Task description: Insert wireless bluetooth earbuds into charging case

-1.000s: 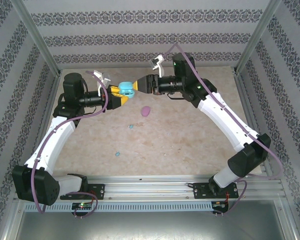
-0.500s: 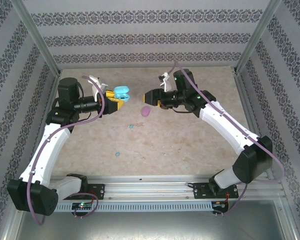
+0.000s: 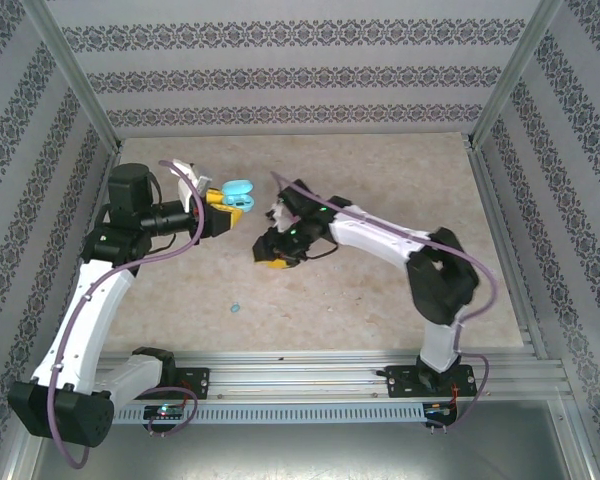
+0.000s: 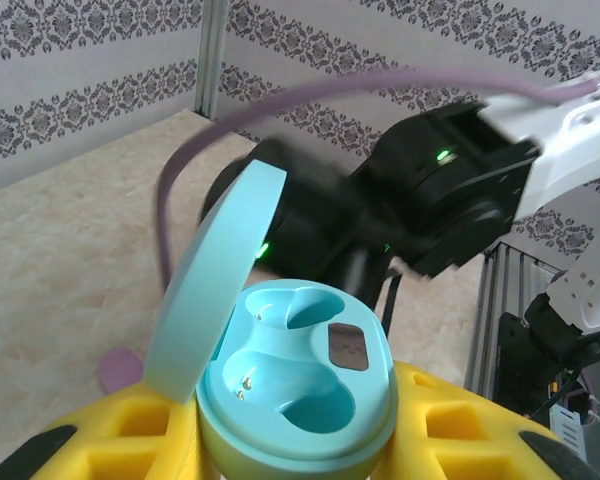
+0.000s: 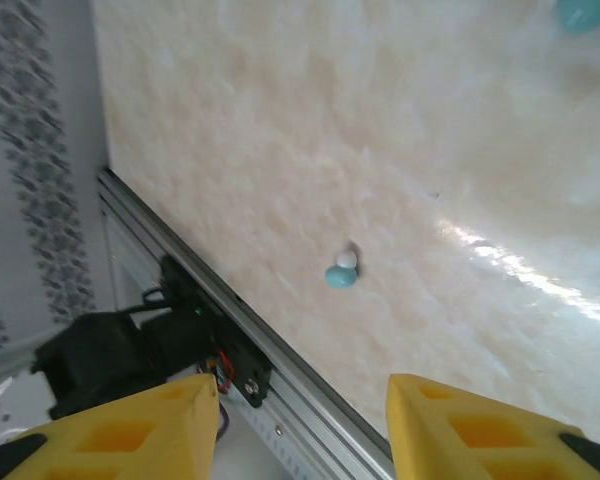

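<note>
My left gripper (image 3: 220, 208) (image 4: 295, 445) is shut on a light blue charging case (image 3: 239, 189) (image 4: 298, 385), held off the table. Its lid (image 4: 215, 280) stands open to the left and both sockets are empty. My right gripper (image 3: 268, 252) (image 5: 302, 425) hangs low over the middle of the table, its yellow fingers (image 5: 130, 430) open with nothing between them. A light blue earbud (image 3: 236, 307) (image 5: 341, 273) lies on the table ahead of those fingers, apart from them.
A pink-purple rounded thing (image 4: 120, 368) lies on the table behind the case lid. A blurred teal shape (image 5: 585, 12) sits in the top right corner of the right wrist view. The metal front rail (image 3: 310, 372) (image 5: 270, 350) runs a little way in front of the earbud.
The right gripper has pulled away from the case and swung down and left to the table's middle. The left gripper has drifted slightly left, still holding the open case.
</note>
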